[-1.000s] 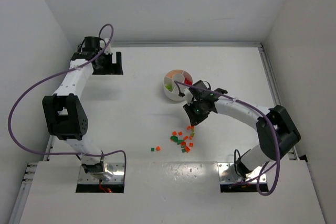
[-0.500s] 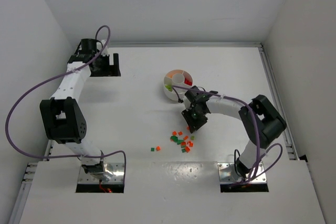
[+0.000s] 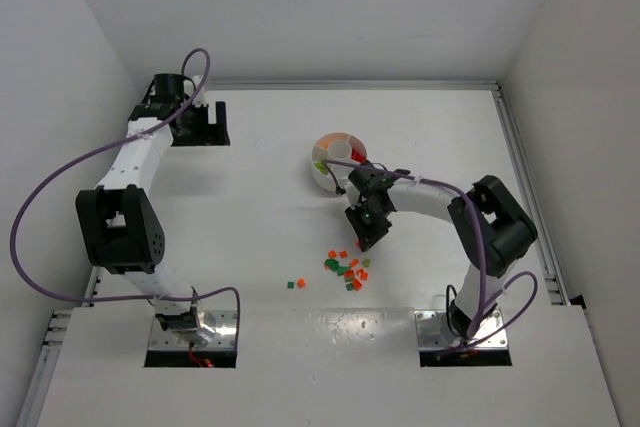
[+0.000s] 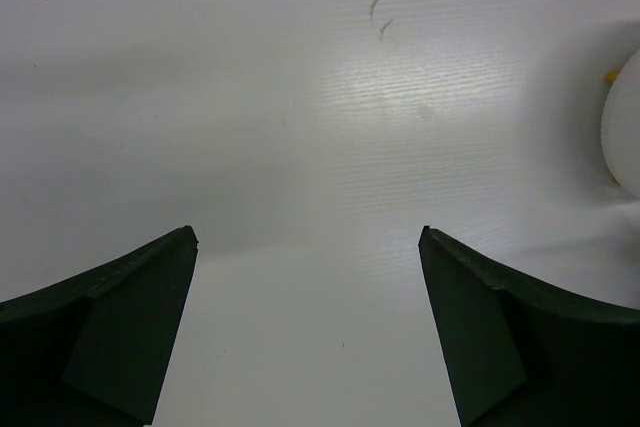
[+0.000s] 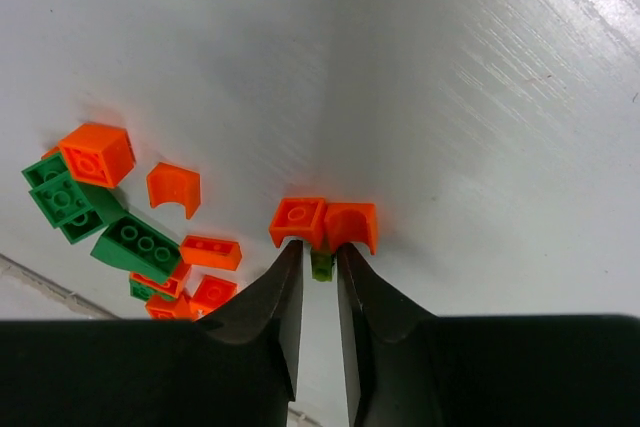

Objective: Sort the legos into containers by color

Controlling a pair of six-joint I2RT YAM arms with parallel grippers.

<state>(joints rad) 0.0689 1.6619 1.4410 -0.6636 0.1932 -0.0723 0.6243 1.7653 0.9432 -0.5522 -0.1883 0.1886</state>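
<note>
From above, the right gripper [image 3: 364,239] hangs low at the edge of the loose legos [image 3: 347,269], on the side nearest the white dish [image 3: 338,159], which stands just behind it. The left gripper [image 3: 212,123] sits well apart from both.

In the left wrist view, that gripper's jaws gape wide over bare table [image 4: 300,97], with nothing between them.

In the right wrist view, the fingers [image 5: 285,297] are drawn to a narrow slot. A small lime-green brick [image 5: 321,265] sits between their tips, but I cannot tell whether the pads actually press on it. Two orange bricks [image 5: 298,219] lie just beyond the tips, crowding it.

To do this pick well, the gripper should probably close squarely on the lime-green brick alone. It should then lift straight up so the orange neighbours are not dragged along, and confirm the hold before swinging back to the dish.
</note>
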